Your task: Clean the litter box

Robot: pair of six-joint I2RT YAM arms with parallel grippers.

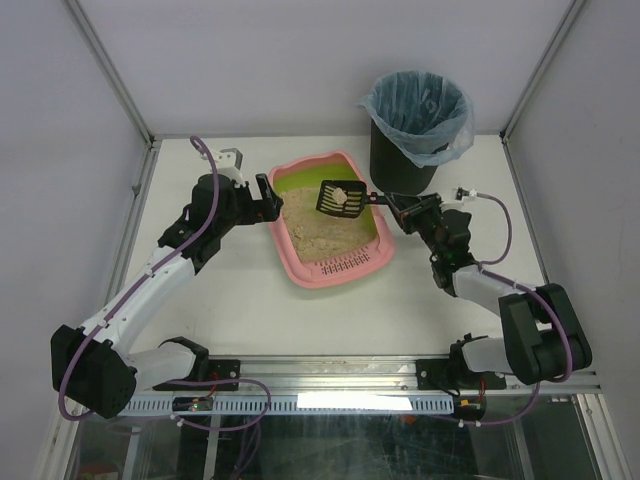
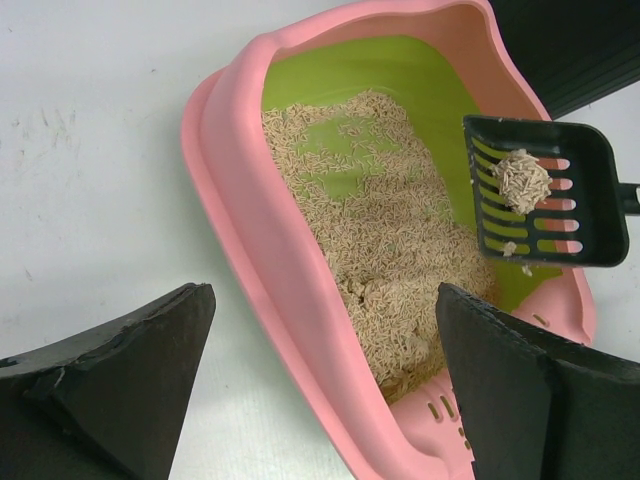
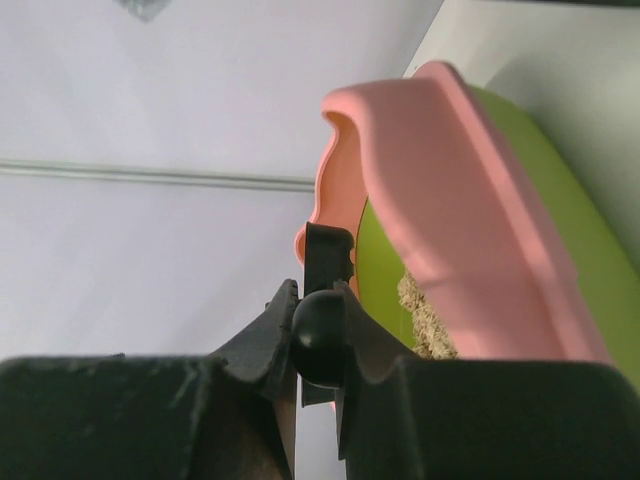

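The pink litter box (image 1: 338, 270) with green lining and beige litter (image 1: 325, 232) lies mid-table. My right gripper (image 1: 403, 212) is shut on the handle of a black slotted scoop (image 1: 340, 199), holding it over the box's far part with a litter clump (image 1: 340, 194) on it. My left gripper (image 1: 264, 199) is open at the box's left rim. In the left wrist view its fingers (image 2: 130, 380) straddle the pink rim (image 2: 290, 290) without touching it; the scoop (image 2: 545, 195) and clump (image 2: 524, 178) hover beyond. The right wrist view shows the right gripper (image 3: 318, 305) clamping the round handle end (image 3: 322, 335) beside the box (image 3: 450, 200).
A black bin with a blue bag (image 1: 415, 120) stands at the back right, just behind the box's far right corner. A small grey bracket (image 1: 228, 157) sits at the back left. White walls and metal posts enclose the table.
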